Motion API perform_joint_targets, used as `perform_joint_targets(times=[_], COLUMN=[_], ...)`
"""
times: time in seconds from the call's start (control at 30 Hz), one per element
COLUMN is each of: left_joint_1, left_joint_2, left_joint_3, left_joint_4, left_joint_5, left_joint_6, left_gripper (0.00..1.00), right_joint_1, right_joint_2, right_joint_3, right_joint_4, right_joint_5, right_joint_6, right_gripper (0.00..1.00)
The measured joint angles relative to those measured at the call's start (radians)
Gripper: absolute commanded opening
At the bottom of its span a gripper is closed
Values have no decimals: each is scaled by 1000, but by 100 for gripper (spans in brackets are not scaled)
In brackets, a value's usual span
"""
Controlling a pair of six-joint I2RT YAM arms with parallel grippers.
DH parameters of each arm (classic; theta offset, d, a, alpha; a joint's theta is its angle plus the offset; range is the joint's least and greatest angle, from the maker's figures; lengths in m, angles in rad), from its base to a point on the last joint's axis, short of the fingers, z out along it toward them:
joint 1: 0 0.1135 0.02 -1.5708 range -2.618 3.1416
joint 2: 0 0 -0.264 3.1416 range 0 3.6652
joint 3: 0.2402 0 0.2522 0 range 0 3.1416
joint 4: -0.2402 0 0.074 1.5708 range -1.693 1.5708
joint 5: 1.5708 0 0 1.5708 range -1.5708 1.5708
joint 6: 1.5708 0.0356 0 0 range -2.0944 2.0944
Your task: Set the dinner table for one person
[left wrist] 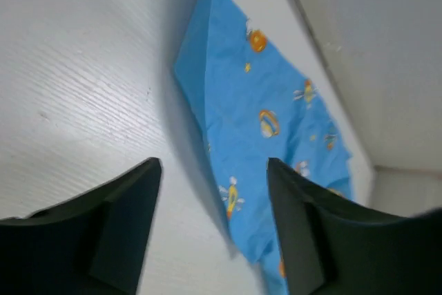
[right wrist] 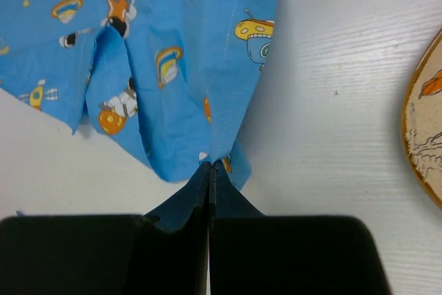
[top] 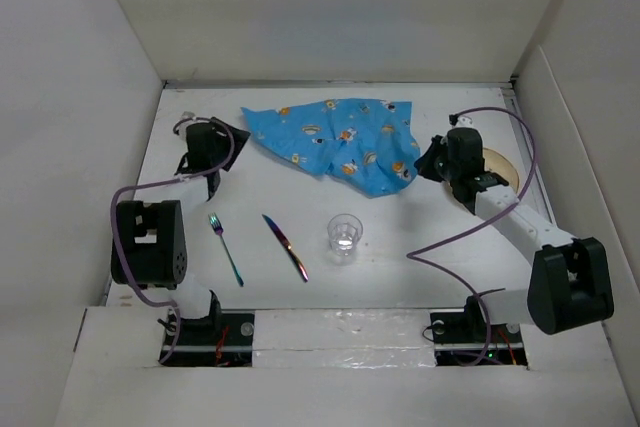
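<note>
Presently the blue cloth [top: 335,137] is pinched at one corner by the right end effector [right wrist: 209,170], whose fingers are pressed together on the fabric. The left end effector [left wrist: 213,170] is seen with its fingers apart and nothing between them, the cloth's other end lying just ahead of it. The cloth is spread loosely, with folds, across the far middle of the dinner table [top: 260,187], the broad white surface on which everything rests.

The step in hand is judged to be the laying out of the cloth as a place mat. It would be done best if the held corner were drawn outward, low over the table, until the folds beside it are pulled flat. The corner should be set down before it is let go. The opposite corner may need to be gripped by the left end effector so that the fabric is not dragged along.

Little room is left on the right, where the plate [right wrist: 425,136] lies just beside the held corner. The back panel [top: 340,17] stands near the cloth's far edge. Open table is available nearer the arms, though the glass [top: 345,235] stands near the cloth's lowest point, with the knife [top: 286,247] and fork [top: 226,248] to its left.
</note>
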Motion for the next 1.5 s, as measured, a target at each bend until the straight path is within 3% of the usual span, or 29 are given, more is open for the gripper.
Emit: perform_joint_targets(times=[0.1,0.3,0.47,0.7,0.97,1.13,1.5], left_joint_1=[-127,-391,-500,-472,-571,-574,-572], left_joint_2=[10,113,145,138,178,189,224], left_joint_3=[72,236,192,40,2,-68,-101], left_joint_4=[-105,-239,-278,-164,6,147,241], left_joint_5=[-115,-322,-303,-234,-198,-187,-240], left_joint_6=[124,319,354,215,-9,-161,-339], left_gripper=[48,52,64,64,65,60,48], right_joint_1=[-6,-16,-24,-34,-35,-35,-35], right_joint_2=[-19,-28,-28,-20,-8,-8,4], right_joint_3=[12,15,15,15,15,15,12], right_joint_4=[15,42,45,73,82,90,105], right_joint_5=[35,67,67,39,14,8,-10], right_joint_6=[-1,-5,-9,-8,-8,-9,-8], right_gripper=[0,0,0,0,0,0,0])
